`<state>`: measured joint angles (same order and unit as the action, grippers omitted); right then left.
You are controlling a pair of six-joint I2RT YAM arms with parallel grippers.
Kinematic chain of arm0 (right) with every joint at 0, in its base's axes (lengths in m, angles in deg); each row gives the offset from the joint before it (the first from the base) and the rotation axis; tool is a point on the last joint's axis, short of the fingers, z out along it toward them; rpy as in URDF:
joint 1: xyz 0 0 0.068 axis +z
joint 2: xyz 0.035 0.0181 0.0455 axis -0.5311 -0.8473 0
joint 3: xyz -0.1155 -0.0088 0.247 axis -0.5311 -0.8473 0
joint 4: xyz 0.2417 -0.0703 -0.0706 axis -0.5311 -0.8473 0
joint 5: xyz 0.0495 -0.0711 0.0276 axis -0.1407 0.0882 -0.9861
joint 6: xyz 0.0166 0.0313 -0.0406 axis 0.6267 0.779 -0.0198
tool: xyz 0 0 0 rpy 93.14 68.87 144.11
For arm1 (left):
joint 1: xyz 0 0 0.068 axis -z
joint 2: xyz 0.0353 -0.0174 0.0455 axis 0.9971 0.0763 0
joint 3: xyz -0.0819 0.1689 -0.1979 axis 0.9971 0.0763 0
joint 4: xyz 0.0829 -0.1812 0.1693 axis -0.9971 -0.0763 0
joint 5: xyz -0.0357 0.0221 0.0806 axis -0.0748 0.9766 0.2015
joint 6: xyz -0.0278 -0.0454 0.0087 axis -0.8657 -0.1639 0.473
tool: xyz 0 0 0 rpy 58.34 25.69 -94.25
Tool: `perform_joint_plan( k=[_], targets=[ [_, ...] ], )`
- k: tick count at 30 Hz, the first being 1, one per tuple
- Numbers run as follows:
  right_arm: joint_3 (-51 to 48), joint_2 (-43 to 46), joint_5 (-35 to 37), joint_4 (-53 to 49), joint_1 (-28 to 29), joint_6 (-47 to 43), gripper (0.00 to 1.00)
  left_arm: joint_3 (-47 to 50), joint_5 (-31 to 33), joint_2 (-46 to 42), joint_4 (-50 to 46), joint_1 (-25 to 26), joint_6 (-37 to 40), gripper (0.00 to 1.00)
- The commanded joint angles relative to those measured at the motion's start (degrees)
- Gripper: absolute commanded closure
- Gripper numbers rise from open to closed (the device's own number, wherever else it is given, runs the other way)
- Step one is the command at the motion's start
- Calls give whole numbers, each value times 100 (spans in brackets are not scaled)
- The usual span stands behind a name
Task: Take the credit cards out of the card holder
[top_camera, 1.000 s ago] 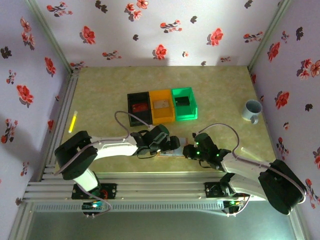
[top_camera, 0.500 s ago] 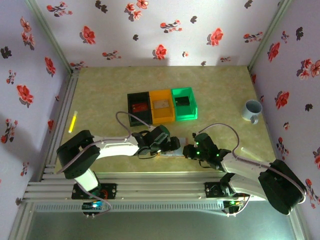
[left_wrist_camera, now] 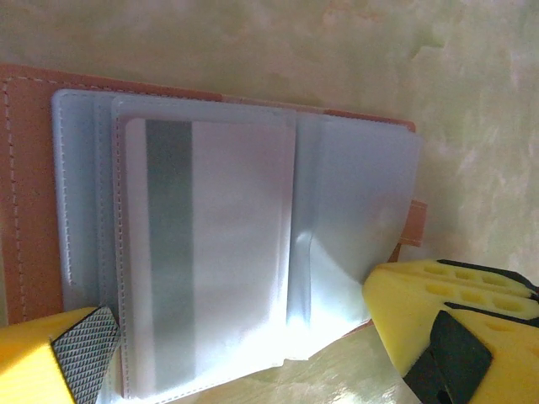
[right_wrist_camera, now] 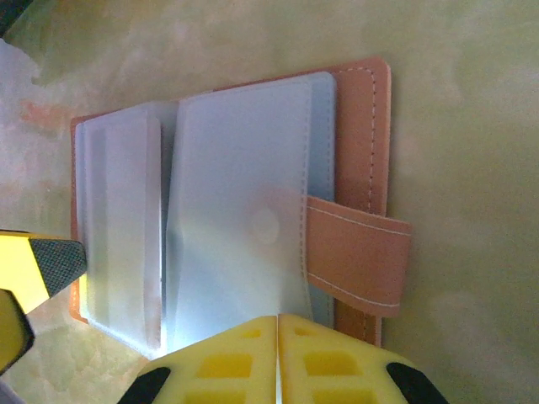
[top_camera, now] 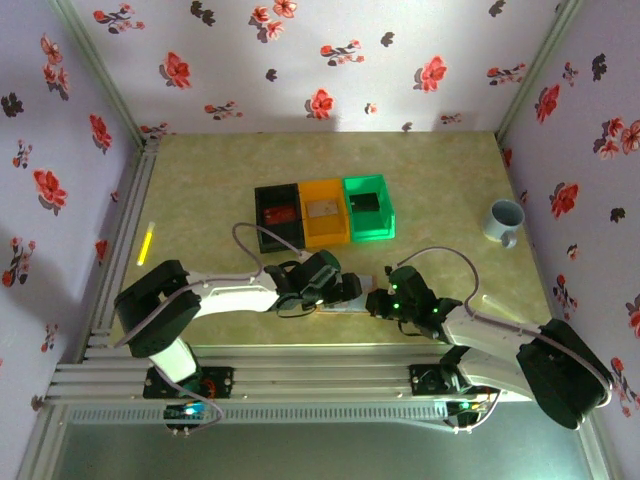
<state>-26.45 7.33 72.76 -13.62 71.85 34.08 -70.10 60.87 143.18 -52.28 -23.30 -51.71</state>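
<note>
My left pincer (left_wrist_camera: 253,341): wide open, holding nothing, one finger each side of flat pinkish-brown fold-open card holder (left_wrist_camera: 354,194). Holder lies open on yellowish table (top_camera: 200,180), by near edge, between my two arms. Pale card with dark stripe (left_wrist_camera: 210,252) sits in its see-through left pocket. My right pincer (right_wrist_camera: 278,362): squeezed shut, holding nothing, tips at holder's edge, maybe pinning it.

Step, I think: getting ready to grab card. Next: pinch card's edge, slide it out gently.

Behind: black plastic bin (top_camera: 278,241), red thing inside; orange bin (top_camera: 325,237), pale thing; green bin (top_camera: 372,231), dark thing.
</note>
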Motion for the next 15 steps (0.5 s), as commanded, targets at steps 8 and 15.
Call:
perform_joint_plan(
  k=[8, 15],
  targets=[
    [-104, -22, 165, -13, 49, 54, 92, -146, 25, 77, -174, 61, 168, 0],
    [-115, -26, 169, -15, 49, 54, 92, -204, 108, 57, -397, 69, 257, 0]
  ],
)
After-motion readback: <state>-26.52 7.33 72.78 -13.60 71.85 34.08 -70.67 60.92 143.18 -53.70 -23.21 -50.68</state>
